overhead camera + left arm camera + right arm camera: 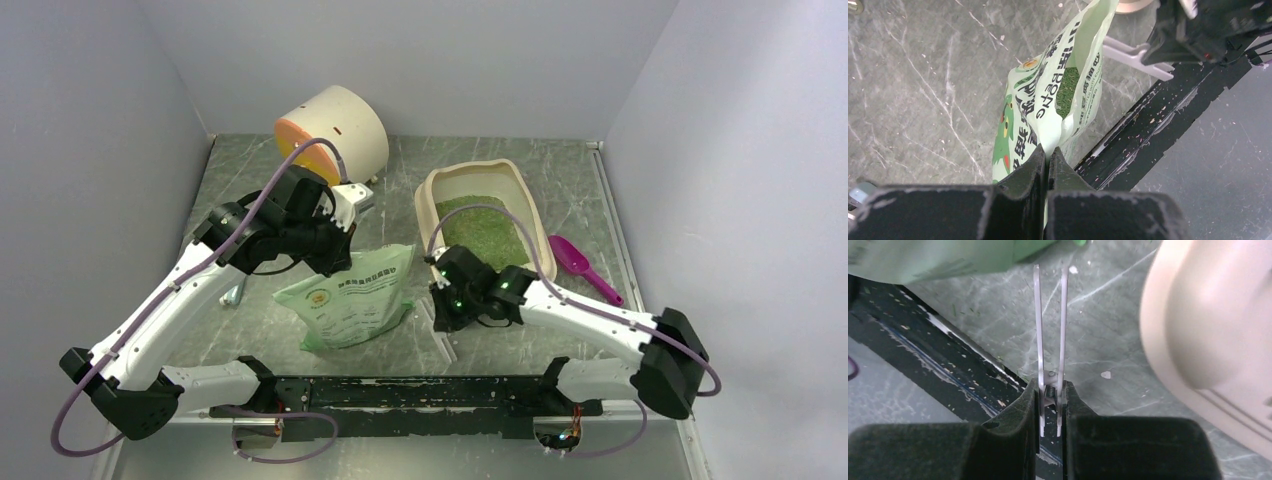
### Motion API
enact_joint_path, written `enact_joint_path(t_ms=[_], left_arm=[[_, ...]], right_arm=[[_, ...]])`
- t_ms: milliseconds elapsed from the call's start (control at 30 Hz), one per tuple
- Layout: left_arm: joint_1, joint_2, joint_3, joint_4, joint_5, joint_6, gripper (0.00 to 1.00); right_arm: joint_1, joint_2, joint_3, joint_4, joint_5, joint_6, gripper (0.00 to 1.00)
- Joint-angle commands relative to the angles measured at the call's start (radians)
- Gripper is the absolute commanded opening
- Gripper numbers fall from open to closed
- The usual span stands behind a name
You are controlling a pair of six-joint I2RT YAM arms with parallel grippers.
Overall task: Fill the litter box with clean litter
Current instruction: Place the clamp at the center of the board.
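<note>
Two arms reach in over a grey marbled table (570, 180). At the left of the overhead view, the left gripper (338, 262) points down at the top edge of a light-green printed bag (355, 300) that stands left of centre. The left wrist view shows the left gripper (1048, 152) pinched tight on a fold of the bag (1048, 100), its jaws pressed together with only the thin plastic between them. Behind this arm, at the upper left, a cream drum (340, 125) lies with its orange face turned to the left. Along the bottom runs a black rail (420, 392) speckled with crumbs. Right of the bag, near the centre, the right gripper (440, 322) points down and to the left and carries a slim white clip (445, 345). In the right wrist view the right gripper (1050, 390) is clamped on the hinge end of the clip (1050, 330), whose two thin bars stand close together and point up the frame toward the bag's lower edge. The litter box (430, 205) sits on the table up and to the right of this gripper, close behind its wrist and well to the right of the left gripper. In the right wrist view its beige rounded corner (1208, 330) fills the right side, near the clip but apart from it. The clean litter (485, 232) lies as a green bed across the box's middle and near part, with bare beige floor at the far end. A magenta scoop (580, 265) lies on the table just to the right of the box.
</note>
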Motion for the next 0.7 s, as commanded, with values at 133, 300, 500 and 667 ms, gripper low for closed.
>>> enact_joint_path(t_ms=[133, 300, 500, 667], left_arm=[[-0.001, -0.041, 0.029, 0.159, -0.018, -0.047, 0.05], [-0.002, -0.042, 0.027, 0.162, -0.023, -0.051, 0.05], [-0.002, -0.039, 0.007, 0.182, 0.004, -0.054, 0.05], [-0.002, -0.041, -0.008, 0.188, 0.031, -0.050, 0.05]], right_arm=[[0.102, 0.092, -0.065, 0.144, 0.208, 0.158, 0.00], [0.105, 0.142, -0.089, 0.206, 0.276, 0.214, 0.08], [0.106, 0.169, -0.099, 0.291, 0.230, 0.222, 0.22], [0.103, 0.151, -0.050, 0.217, 0.251, 0.216, 0.31]])
